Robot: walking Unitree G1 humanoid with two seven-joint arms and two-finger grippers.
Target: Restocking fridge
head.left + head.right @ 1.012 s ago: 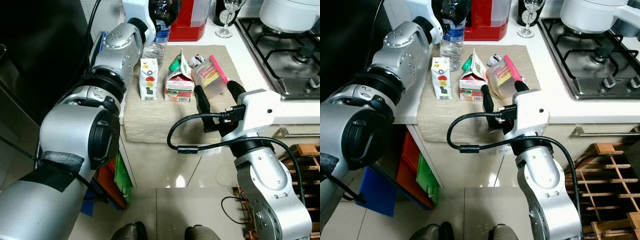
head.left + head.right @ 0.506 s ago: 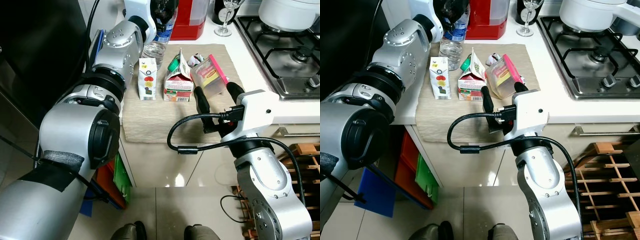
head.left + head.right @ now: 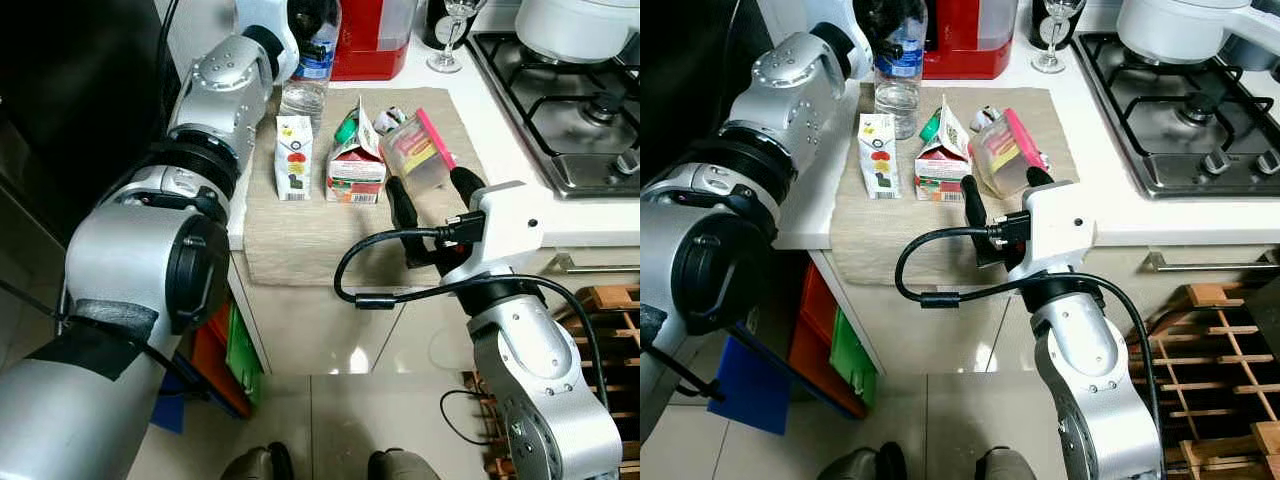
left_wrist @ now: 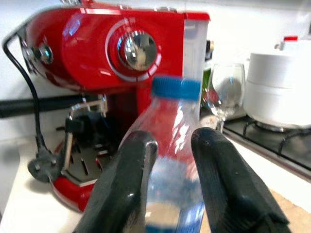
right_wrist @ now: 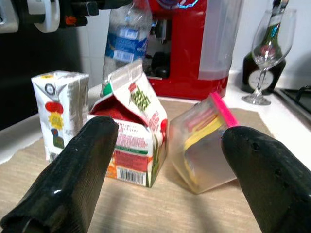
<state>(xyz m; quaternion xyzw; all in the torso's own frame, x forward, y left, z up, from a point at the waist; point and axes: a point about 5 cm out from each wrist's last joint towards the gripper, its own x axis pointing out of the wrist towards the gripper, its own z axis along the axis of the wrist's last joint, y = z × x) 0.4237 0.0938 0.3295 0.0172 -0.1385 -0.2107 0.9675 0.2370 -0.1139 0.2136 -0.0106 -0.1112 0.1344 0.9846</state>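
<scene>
A clear water bottle (image 4: 175, 121) with a blue cap stands at the back of a beige mat (image 3: 300, 240) on the counter. My left gripper (image 4: 174, 141) is just in front of the bottle's upper part, its black fingers not closed around it. In front of the bottle stand a small white juice carton (image 3: 294, 157), an opened gable-top carton (image 3: 358, 160) and a tilted clear container with a pink lid (image 3: 420, 155). My right gripper (image 3: 435, 200) hovers open at the mat's front right, just short of the container, nothing between its fingers (image 5: 73, 184).
A red coffee machine (image 3: 375, 40) and a wine glass (image 3: 452, 30) stand behind the mat. A gas hob (image 3: 570, 110) with a white pot (image 3: 580, 25) lies to the right. The dark fridge (image 3: 80, 100) is on the left, and a wooden rack (image 3: 610, 320) is low on the right.
My left arm has shifted a little to the left, and the water bottle now stands straighter. The right gripper has hardly moved.
</scene>
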